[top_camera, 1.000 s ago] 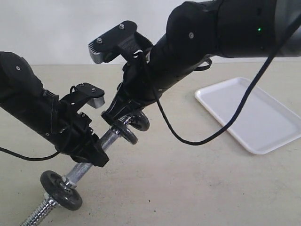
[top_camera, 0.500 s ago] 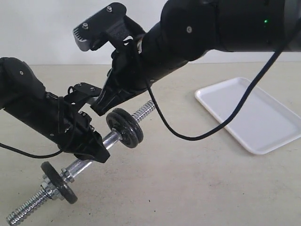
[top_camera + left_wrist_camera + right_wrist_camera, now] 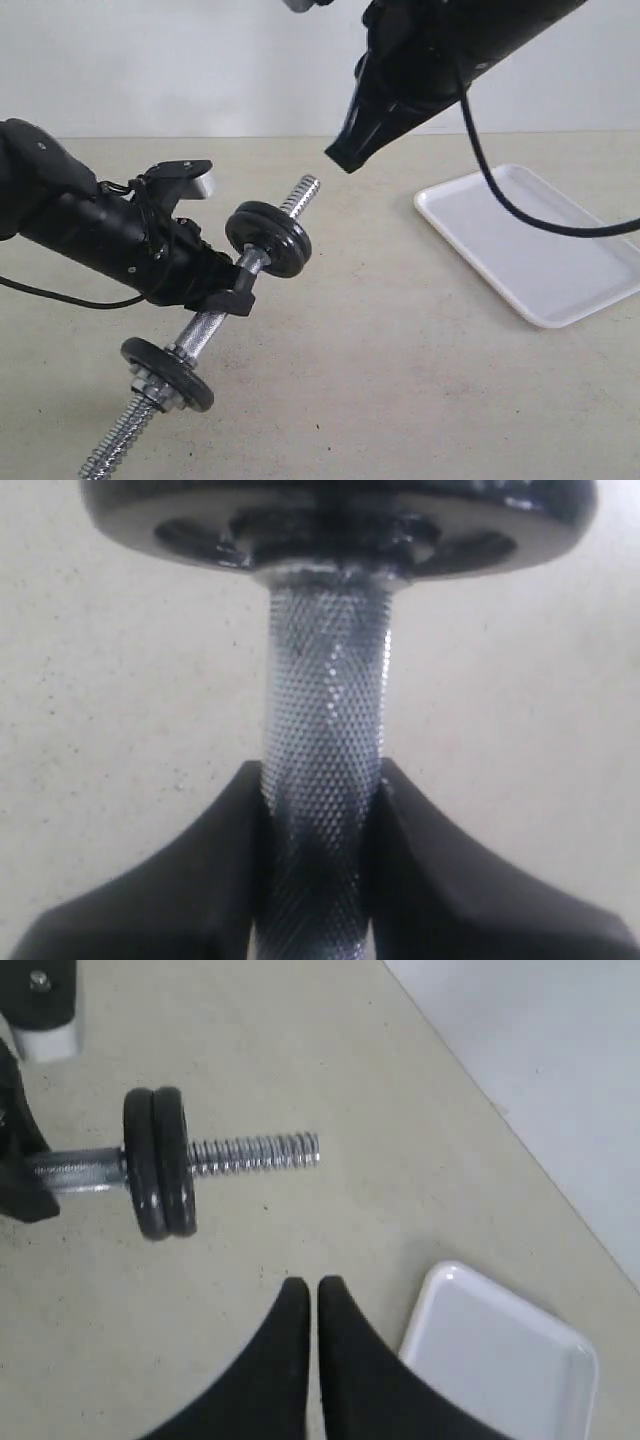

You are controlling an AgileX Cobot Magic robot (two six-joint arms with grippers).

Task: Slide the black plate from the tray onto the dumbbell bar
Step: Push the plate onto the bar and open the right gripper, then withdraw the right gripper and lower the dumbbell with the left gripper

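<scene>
My left gripper is shut on the knurled middle of the dumbbell bar and holds it slanted above the table. In the left wrist view its fingers clamp the dumbbell bar just below a black disc. The black plate sits on the bar's upper part as the outer of two discs, with bare thread beyond it. In the right wrist view the black plate stands upright on the dumbbell bar. My right gripper is shut and empty, and hangs above and to the right of the bar as the right gripper. The tray holds nothing.
Another black disc with a chrome nut sits near the bar's lower threaded end, close to the table. The tray lies just beside my right gripper in its wrist view. A white wall runs behind the beige table.
My right gripper has let go of the black plate, now on the bar, and risen up and to the right. The left arm has shifted the bar slightly.
</scene>
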